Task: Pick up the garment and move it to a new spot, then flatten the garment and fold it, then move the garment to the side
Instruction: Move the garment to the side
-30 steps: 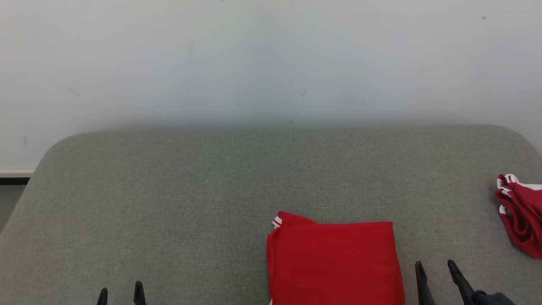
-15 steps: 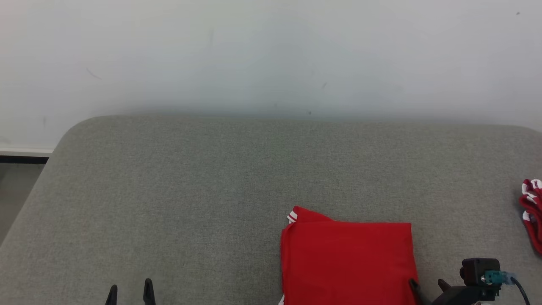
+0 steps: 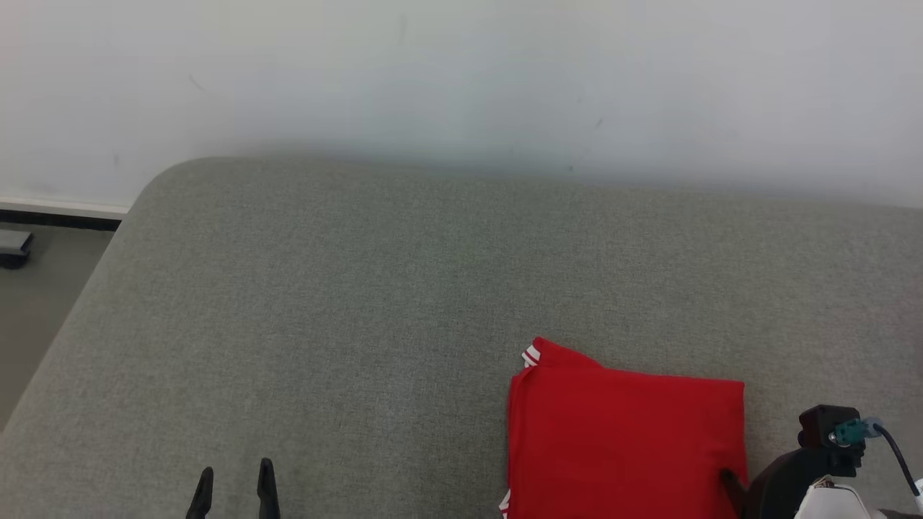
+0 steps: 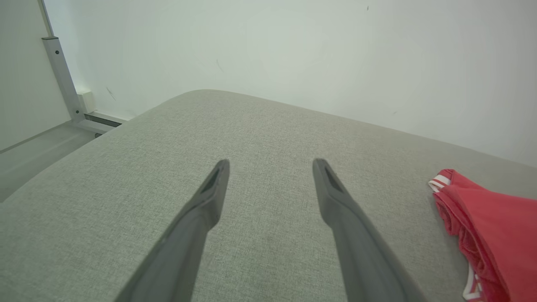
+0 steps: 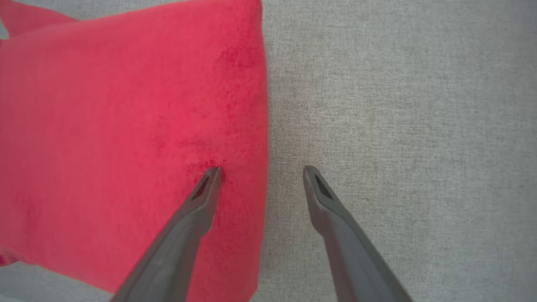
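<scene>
From where I stood, the left gripper (image 3: 236,468) hung low over the bare grey bench (image 3: 360,288), its jaws spread wide and pinching nothing. The folded red garment (image 3: 627,440) lay well off to their right, and its white-striped corner (image 4: 438,181) was the part nearest them. The right gripper (image 5: 261,169) was plainly the closer one. Its jaws, spread just as wide, straddled the garment's right-hand edge: the inner jaw was over red cloth just inside that edge, the outer jaw over bare bench just beyond it. The edge ran in line with the way those jaws pointed, so I judged the right arm better placed to shift the garment aside. Whether the inner tip pressed the cloth or hovered just above it, I could not tell. The garment's near end was cut off at the bottom of the head view, so its long axis was unclear.
</scene>
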`<state>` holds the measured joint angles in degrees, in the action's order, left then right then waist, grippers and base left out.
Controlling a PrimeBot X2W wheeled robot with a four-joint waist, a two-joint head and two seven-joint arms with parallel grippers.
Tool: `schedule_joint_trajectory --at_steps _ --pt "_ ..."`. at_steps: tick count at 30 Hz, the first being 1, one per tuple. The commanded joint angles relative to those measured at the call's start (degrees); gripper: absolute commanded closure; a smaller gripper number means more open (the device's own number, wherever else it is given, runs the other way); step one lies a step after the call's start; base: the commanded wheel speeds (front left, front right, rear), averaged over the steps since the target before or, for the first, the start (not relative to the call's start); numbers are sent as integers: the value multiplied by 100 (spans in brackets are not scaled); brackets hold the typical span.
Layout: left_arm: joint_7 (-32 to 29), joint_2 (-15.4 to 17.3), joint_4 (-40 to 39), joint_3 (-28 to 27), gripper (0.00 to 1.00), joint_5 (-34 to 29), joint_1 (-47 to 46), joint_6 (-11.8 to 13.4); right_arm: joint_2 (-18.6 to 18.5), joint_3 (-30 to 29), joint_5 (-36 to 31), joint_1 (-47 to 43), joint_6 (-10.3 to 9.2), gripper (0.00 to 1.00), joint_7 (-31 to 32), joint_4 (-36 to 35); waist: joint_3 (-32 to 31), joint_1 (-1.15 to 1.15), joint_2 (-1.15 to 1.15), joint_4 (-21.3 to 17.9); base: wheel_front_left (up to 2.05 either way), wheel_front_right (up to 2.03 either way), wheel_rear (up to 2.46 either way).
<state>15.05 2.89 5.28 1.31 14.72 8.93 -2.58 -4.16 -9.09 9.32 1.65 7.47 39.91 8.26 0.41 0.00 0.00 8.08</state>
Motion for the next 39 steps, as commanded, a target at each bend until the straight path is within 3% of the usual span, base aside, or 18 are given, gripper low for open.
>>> schedule_joint_trajectory --at_steps 1,13,14,15,16,17,25,33,39 --pt "13 -2 -21 13 0 43 -89 11 -37 -38 -65 102 0 0 45 61 127 0 0 114 0 0 0" --pt "13 -2 -49 175 0 91 -303 51 -85 31 -130 435 0 0 202 814 553 0 0 399 0 0 0" --pt "13 -3 -55 185 0 95 -318 56 -91 39 -135 450 0 21 208 849 569 0 0 408 0 0 0" --pt "13 -2 -64 199 0 100 -326 63 -90 52 -141 465 0 55 199 879 580 0 0 412 0 0 0" --pt "13 -2 -71 207 0 103 -329 84 -106 83 -154 470 0 82 214 900 592 0 0 412 0 0 0" --pt "13 -2 -78 210 0 101 -333 95 -143 110 -163 479 0 100 228 905 604 0 0 407 0 0 0" --pt "14 -2 -218 247 0 157 -461 155 -778 596 -182 1001 -12 100 402 618 748 0 0 53 0 0 0" --pt "13 -3 -349 399 0 247 -604 184 -1705 1206 231 1812 -8 100 1022 391 841 0 0 -541 0 0 0" --pt "13 -2 -447 500 0 247 -720 216 -2093 1354 511 2365 -8 100 1351 271 972 0 0 -952 0 0 0"
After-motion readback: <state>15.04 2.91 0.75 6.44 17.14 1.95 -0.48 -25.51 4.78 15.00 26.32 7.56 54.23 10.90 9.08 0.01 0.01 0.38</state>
